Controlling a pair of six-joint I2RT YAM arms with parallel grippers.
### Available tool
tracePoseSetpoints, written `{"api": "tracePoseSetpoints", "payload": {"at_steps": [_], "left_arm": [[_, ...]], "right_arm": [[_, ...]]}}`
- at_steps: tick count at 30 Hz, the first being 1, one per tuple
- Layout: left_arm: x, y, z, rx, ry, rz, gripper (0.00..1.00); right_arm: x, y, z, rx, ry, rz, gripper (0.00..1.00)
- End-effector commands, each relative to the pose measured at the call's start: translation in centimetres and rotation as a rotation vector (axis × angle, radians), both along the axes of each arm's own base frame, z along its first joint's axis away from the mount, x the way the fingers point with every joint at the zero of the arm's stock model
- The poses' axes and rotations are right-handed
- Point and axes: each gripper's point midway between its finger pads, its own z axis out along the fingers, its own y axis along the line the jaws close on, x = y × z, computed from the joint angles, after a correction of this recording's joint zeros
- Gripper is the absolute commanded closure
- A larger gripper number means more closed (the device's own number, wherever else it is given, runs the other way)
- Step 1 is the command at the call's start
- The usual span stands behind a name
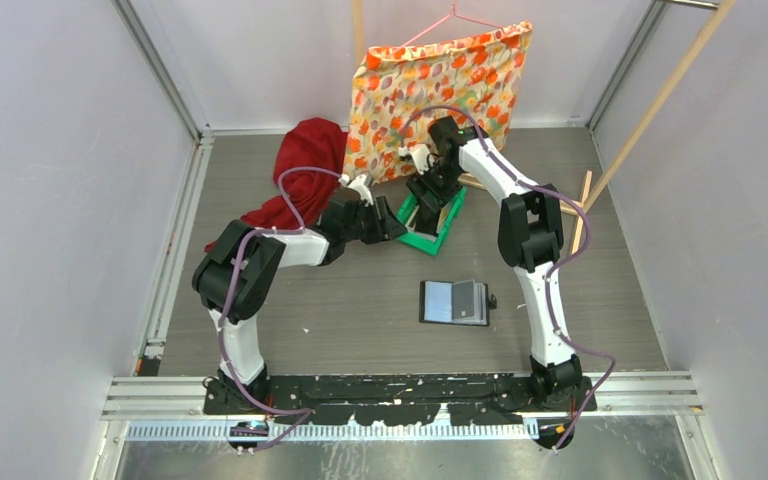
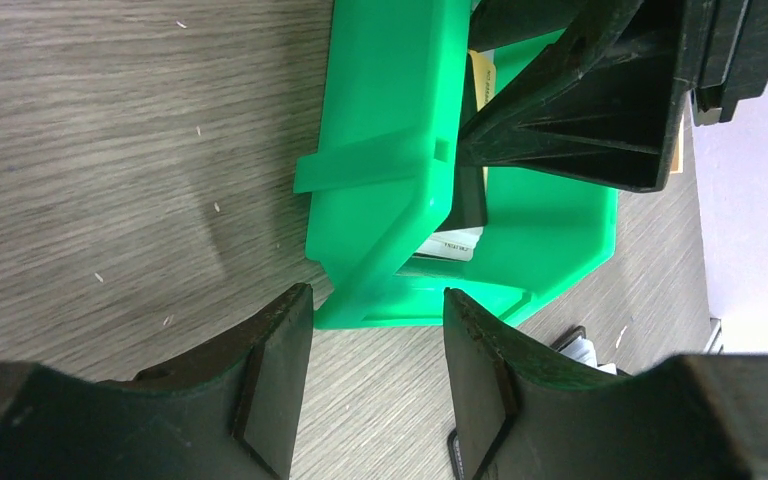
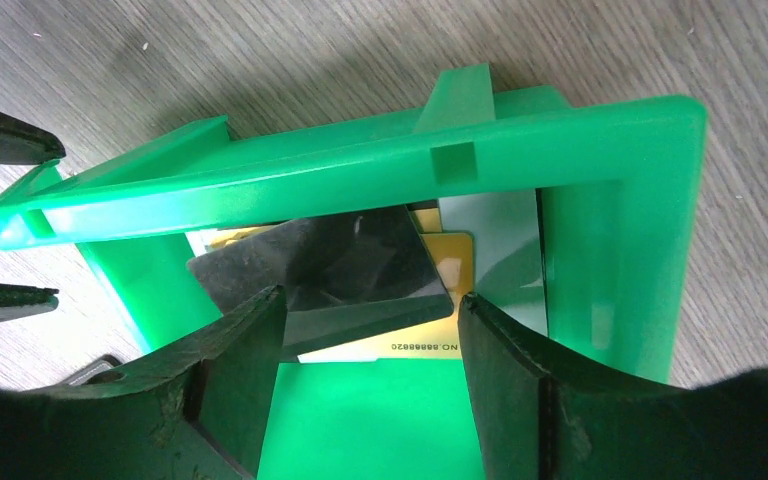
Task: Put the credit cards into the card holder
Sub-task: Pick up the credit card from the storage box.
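Table (image 1: 360,320): grey wood-grain surface, carrying all items.

Tray (image 1: 422,243): green plastic, centre of the top view and tilted. It holds the cards.

Holder (image 1: 454,302): black, lying open and flat at lower centre of the top view, well apart from the tray. Pocket pages face up. No card is seen in it.

Right gripper (image 3: 370,303): jaws parted wide, reaching down into the tray, one finger on either side of the card pile. It grips nothing.

Left gripper (image 2: 375,298): jaws about half open, with the tray's corner between them at lower centre of the left wrist view. Contact cannot be confirmed, and nothing is held.

Cards: loosely fanned and overlapping at the tray's far wall. A dark card (image 3: 330,265) lies on top, with a gold card (image 3: 450,265), a grey card (image 3: 490,230) and a white card (image 3: 380,347) below.

Handling, by judgement: the cards are light, stiff, thin and glossy, so they will likely slip and lie flush, which makes them hard to pinch flat. Take the dark card across its short width by opposite edges, where it rides proud of the pile. The light tray may skid unless braced.
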Motion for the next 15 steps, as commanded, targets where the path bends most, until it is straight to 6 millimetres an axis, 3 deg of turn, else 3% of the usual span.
{"api": "tracePoseSetpoints", "payload": {"at_steps": [1,8,15], "left_arm": [[0.5,-1.3,1.5,-0.018,-0.043,-0.042,0.49],[0.5,-1.3,1.1,-0.003,-0.036,-0.049,0.49],[0.5,-1.4,0.8,0.002,-0.028,-0.055,0.49]], "right_arm": [[-1.2,0.5,0.1,0.02,0.033,0.03,0.32],[-2.7,1.1,-0.4,0.047,0.097,0.058,0.32],[-4.1,2.5,1.3,0.142,0.139,0.096,0.33]]}}
